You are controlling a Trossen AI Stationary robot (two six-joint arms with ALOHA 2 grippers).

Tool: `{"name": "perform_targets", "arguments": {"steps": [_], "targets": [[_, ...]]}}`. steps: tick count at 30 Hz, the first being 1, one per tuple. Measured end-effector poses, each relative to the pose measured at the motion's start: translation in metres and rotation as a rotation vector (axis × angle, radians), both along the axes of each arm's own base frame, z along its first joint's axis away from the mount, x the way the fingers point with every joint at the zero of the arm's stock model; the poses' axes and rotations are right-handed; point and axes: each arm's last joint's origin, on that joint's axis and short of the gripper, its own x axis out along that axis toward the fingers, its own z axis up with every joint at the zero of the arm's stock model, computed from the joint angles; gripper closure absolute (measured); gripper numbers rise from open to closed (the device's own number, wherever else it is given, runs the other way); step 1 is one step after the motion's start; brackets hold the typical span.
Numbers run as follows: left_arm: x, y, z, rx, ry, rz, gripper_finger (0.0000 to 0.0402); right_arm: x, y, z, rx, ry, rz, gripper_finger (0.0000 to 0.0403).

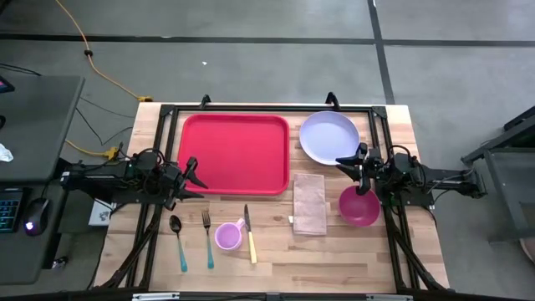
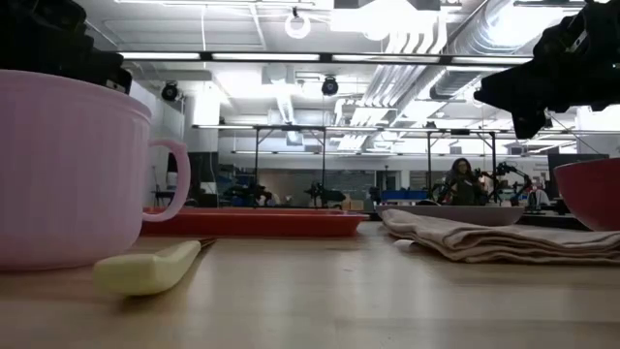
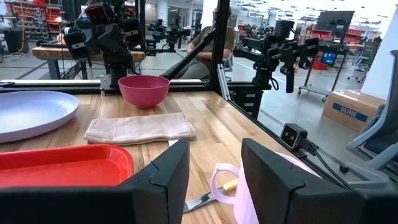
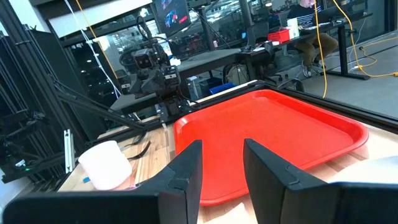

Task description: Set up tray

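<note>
The wooden surface point(image 1: 351, 251) carried the red tray point(image 1: 236, 155), bare, at its far left. Setup looked unstarted; the next move calls for picking a first item. Left end effector point(image 1: 194, 174) hung at the tray's left edge, right end effector point(image 1: 355, 164) beyond its right side; both parted, holding nothing.

A: The tray point(image 1: 235, 154) looks like smooth red plastic with a slight sheen, and the surface point(image 1: 334, 259) is pale wood planks with visible grain.

B: Agreed. The folded napkin point(image 1: 309, 203) is soft matt cloth, creased. The lavender plate point(image 1: 328, 136), magenta bowl point(image 1: 359, 207) and pink mug point(image 1: 228, 236) all look like smooth plastic.

A: The fingers point(image 3: 166, 180) are matt black.
</note>
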Motion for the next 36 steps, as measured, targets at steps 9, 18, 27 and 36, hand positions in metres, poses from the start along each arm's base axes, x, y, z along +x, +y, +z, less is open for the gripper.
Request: {"name": "perform_targets", "arguments": {"steps": [9, 18, 27, 36], "targets": [[0.0, 0.0, 0.0, 0.0, 0.0, 0.001, 0.0222, 0.0, 0.0, -0.0001, 0.0, 0.001, 0.0, 0.0308], [0.0, 0.0001, 0.0, 0.0, 0.0, 0.001, 0.0222, 0.0, 0.0, -0.0001, 0.0, 0.0, 0.0, 0.0308], [0.0, 0.0001, 0.0, 0.0, 0.0, 0.002, 0.0222, 0.0, 0.0, 0.0001, 0.0, -0.001, 0.0, 0.0308], [0.0001, 0.0001, 0.0003, -0.026, 0.004, 0.005, 0.0222, 0.0001, 0.0, 0.0011, -0.001, -0.017, 0.0, 0.0309]]}}
